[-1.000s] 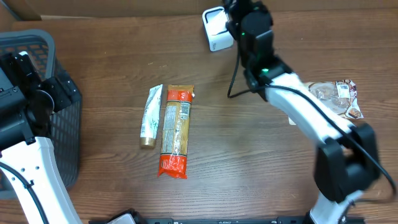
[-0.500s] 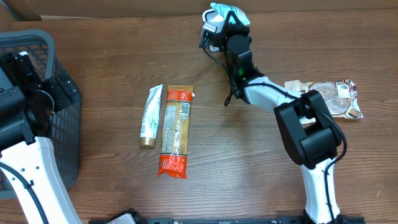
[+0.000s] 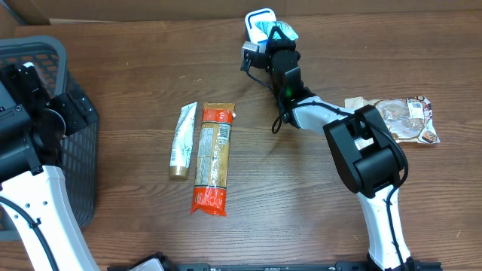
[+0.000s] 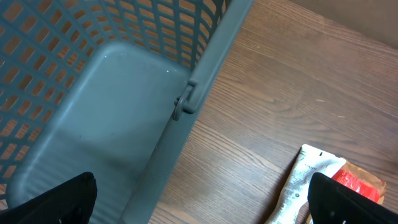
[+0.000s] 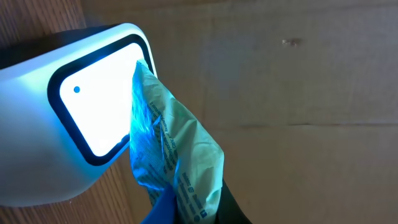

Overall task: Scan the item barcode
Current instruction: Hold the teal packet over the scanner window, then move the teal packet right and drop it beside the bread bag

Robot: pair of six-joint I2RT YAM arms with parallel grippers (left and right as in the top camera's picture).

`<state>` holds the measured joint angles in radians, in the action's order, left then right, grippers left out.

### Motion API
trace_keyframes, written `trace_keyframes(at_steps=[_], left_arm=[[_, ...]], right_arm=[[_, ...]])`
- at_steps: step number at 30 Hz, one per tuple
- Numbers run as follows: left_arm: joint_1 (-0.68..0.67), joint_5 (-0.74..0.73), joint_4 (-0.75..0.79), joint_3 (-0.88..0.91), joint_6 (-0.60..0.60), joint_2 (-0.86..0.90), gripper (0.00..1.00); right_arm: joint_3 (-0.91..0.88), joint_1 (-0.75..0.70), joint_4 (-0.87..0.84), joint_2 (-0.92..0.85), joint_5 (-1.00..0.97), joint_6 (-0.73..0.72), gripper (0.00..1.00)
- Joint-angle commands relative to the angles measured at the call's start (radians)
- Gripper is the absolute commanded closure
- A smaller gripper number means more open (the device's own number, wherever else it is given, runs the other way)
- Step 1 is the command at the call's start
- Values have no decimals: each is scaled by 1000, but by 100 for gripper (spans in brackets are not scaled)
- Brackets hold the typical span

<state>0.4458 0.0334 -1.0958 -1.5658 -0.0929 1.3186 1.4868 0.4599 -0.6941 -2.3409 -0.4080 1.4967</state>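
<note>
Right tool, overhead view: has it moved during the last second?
Yes. The right tool swung left, bringing its crumpled pale green packet up to the white scanner.

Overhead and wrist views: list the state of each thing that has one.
scanner: window lit.
green packet: gripped, held up at the scanner window.
right gripper: shut on the green packet.
left gripper: open, empty.
basket: nothing in the part shown.
tube: lying flat.
pasta packet: lying flat beside the tube.
pastry packet: lying flat.
</note>
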Motion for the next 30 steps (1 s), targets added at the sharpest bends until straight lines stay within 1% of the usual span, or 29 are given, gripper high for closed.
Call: trace_keyframes(at_steps=[1, 12, 14, 16, 21, 24, 25, 27, 29, 30], left_arm=[[3, -8, 0, -3, 26, 2, 0], [3, -8, 0, -3, 26, 2, 0], [3, -8, 0, -3, 26, 2, 0], [3, -8, 0, -3, 26, 2, 0], [3, -8, 0, -3, 26, 2, 0], [3, -8, 0, -3, 26, 2, 0], [3, -8, 0, -3, 26, 2, 0], [3, -8, 0, -3, 26, 2, 0], [3, -8, 0, -3, 26, 2, 0], [3, -8, 0, -3, 26, 2, 0]], right_arm=[[34, 5, -16, 7, -16, 0, 96], [34, 12, -16, 16, -55, -12, 96], [34, 12, -16, 33, -64, -56, 96], [34, 12, -15, 61, -86, -138, 96], [34, 13, 22, 178, -164, -279, 96], [34, 19, 112, 270, -225, -415, 96], [34, 21, 179, 311, -235, -486, 96], [34, 24, 370, 405, -211, -659, 96], [34, 23, 550, 493, -140, -859, 96], [34, 21, 648, 541, -87, -980, 96]])
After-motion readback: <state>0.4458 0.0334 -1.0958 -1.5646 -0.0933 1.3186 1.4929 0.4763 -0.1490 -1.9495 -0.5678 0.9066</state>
